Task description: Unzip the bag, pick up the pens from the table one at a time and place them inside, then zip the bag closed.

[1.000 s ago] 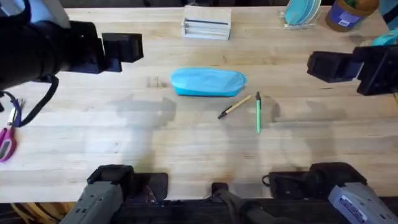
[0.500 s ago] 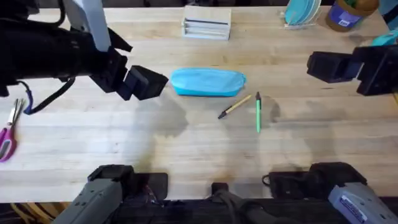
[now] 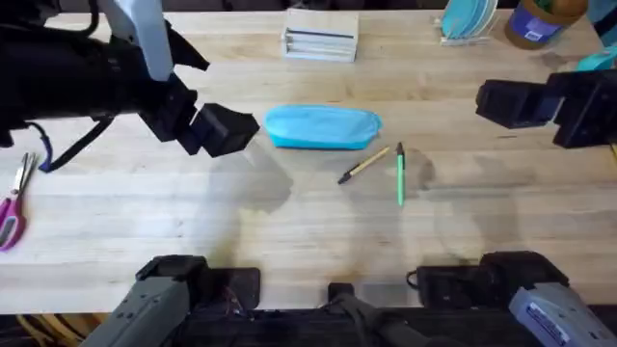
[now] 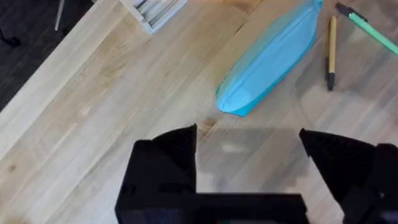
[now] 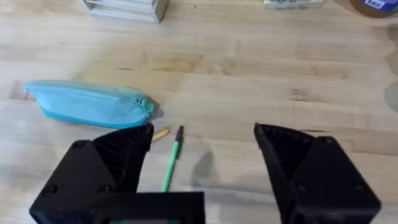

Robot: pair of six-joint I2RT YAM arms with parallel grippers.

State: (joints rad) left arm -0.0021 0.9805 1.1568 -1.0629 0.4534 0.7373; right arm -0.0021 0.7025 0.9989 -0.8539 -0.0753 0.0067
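The light blue pencil pouch [image 3: 323,127] lies flat near the middle of the butcher-block table [image 3: 289,222], its zipper looking closed along the top, so nothing of the task seems done yet: unzipping, loading both pens and zipping up all remain. Nothing can be seen inside it.

Just beside its right end lie the tan pen [image 3: 364,165] and the green pen [image 3: 400,174], both on the wood, near each other at their upper ends and splayed apart lower down.

The left gripper [image 4: 249,155] hangs close by the pouch's left end, fingers apart and empty. The right gripper [image 5: 202,155] hovers off to the right of the pens, also spread wide with nothing between its fingers.

Farther back stands a white box [image 3: 320,41]; scissors [image 3: 13,207] lie at the far left.
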